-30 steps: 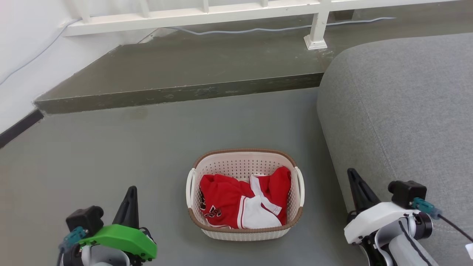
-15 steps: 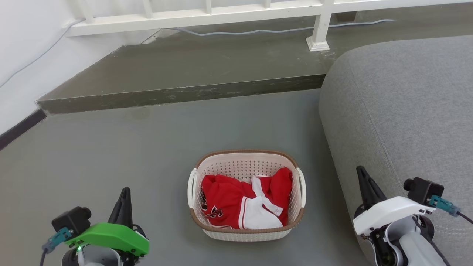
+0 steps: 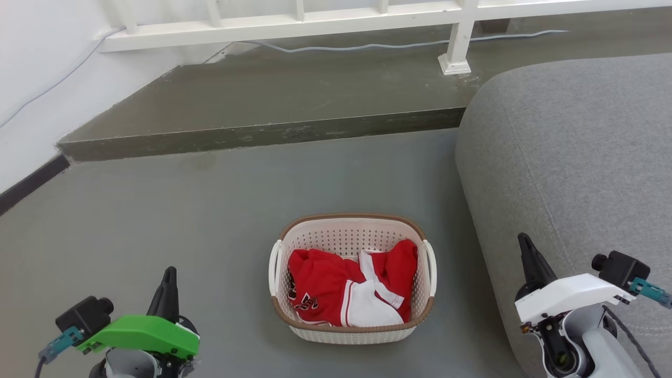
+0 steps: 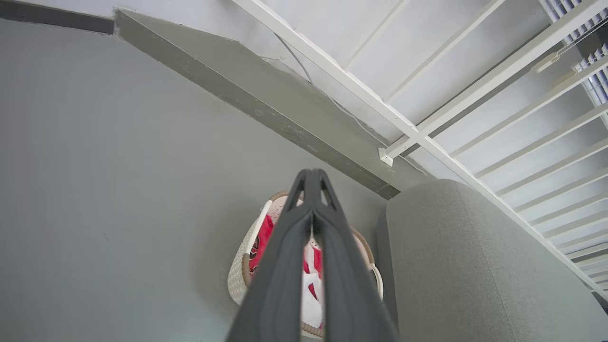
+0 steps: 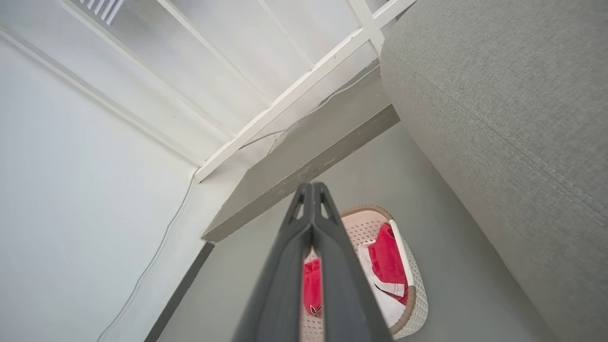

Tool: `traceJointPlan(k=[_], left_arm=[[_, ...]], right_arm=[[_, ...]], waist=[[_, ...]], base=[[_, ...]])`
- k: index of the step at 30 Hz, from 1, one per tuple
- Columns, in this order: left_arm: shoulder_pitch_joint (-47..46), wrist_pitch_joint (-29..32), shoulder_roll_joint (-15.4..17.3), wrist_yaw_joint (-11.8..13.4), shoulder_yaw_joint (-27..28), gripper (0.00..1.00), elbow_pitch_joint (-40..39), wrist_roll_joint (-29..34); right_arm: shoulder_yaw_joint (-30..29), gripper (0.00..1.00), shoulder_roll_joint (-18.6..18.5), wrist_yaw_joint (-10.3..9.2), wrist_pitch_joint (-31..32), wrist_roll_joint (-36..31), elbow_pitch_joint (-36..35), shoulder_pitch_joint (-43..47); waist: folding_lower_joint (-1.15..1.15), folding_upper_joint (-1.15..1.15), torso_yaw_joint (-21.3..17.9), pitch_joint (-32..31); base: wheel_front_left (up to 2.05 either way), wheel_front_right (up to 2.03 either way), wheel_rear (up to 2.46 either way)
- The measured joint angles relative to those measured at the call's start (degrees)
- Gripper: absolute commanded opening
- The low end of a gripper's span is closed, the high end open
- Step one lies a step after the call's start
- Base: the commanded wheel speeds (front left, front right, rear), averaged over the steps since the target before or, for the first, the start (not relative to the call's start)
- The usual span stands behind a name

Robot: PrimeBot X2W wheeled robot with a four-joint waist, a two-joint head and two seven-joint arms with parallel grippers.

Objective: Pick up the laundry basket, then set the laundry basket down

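left tool (image 3: 169,274) closed, empty; right tool (image 3: 523,242) closed, empty

Big grey sofa (image 3: 567,147) on my right, red-and-white clothes (image 3: 320,278) bundled in front of me. Past them, grey floor (image 3: 157,210), a raised step (image 3: 273,100), white railing (image 3: 294,23) above it, pale cable (image 3: 367,46) underneath.

Cream perforated plastic, faintly glossy, for the basket (image 3: 352,336); brown woven-look rim (image 3: 350,215). Soft creased cloth, red and white, for the clothes (image 3: 320,283). Smooth matt grey on the floor (image 3: 157,210); scuffed, rougher along the step (image 3: 262,132) edge. Coarse grey weave, matt, on the sofa (image 3: 567,157). Smooth white paint on the rail (image 3: 294,23), perhaps over wood. Dark matt plastic-looking fingers (image 4: 280,275).
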Motion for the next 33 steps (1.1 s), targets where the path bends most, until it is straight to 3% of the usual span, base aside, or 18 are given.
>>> traceJointPlan(k=[33], left_arm=[[0.0,6.0,0.0,-1.2,4.7,0.0,-1.7,-19.7]], right_arm=[[-7.2,0.0,1.1,1.97,5.8,21.4,-1.5,-0.1]], waist=[[0.0,0.0,0.9,-0.5]], base=[[0.0,0.0,0.0]])
